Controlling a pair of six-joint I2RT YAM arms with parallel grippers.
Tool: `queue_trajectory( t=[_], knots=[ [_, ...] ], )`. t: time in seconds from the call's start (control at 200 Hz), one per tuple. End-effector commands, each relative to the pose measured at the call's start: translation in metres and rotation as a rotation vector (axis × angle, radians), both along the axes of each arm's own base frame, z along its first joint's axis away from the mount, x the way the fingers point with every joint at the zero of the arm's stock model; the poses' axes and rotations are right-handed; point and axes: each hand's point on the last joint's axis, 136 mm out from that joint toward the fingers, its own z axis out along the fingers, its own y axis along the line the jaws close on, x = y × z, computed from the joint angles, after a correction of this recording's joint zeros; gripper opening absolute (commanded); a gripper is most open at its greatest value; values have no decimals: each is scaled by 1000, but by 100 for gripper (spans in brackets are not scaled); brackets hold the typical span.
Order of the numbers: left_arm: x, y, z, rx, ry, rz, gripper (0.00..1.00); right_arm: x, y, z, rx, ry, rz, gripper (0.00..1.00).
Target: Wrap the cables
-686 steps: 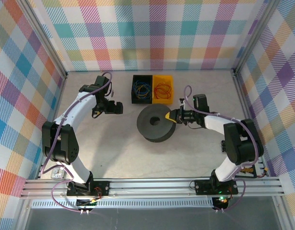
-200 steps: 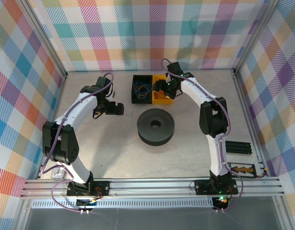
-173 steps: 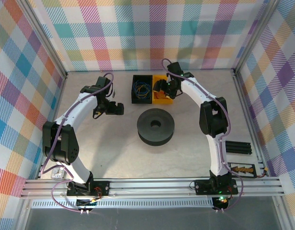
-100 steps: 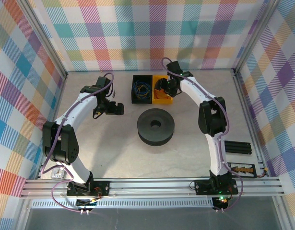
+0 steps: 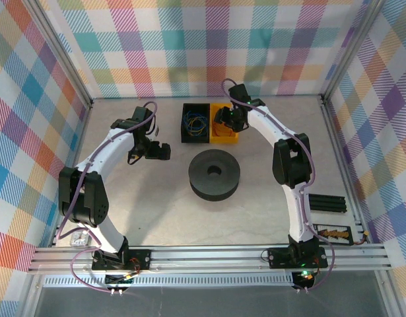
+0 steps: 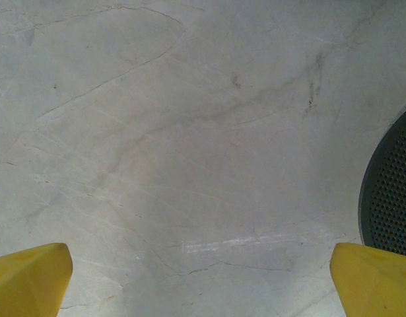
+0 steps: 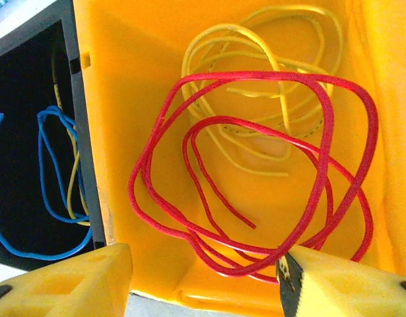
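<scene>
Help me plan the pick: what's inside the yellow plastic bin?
A looped thin red cable over a thin yellow cable; the right gripper covers part of the bin floor.

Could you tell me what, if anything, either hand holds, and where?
Nothing: the right hand is open above the thin red cable in the yellow plastic bin, and the left hand is open too.

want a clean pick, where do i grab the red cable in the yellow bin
Grip the red cable at the bunch nearest the right hand, where several loops run side by side. Come straight down from above, closing across the strands. The coil lies partly over the yellow cable in the bin, whose walls likely block a side approach.
</scene>
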Motion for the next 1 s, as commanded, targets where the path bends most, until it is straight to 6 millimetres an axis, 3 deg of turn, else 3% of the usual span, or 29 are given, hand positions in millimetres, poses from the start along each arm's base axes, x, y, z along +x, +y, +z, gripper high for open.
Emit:
queue_trajectory(
  t=[0.0, 0.55, 0.88, 0.995],
  knots=[
    [-4, 0, -2, 10, 6, -13, 100, 9, 10, 20, -27, -89, 24, 59],
    [-6, 0, -2, 11, 11, -17, 100, 15, 8, 22, -37, -113, -18, 41],
    [-6, 0, -3, 10, 11, -19, 100, 12, 8, 28, -35, -119, -4, 17],
    [-7, 0, -4, 11, 16, -21, 100, 11, 9, 36, -35, -137, 14, 13]
  ],
)
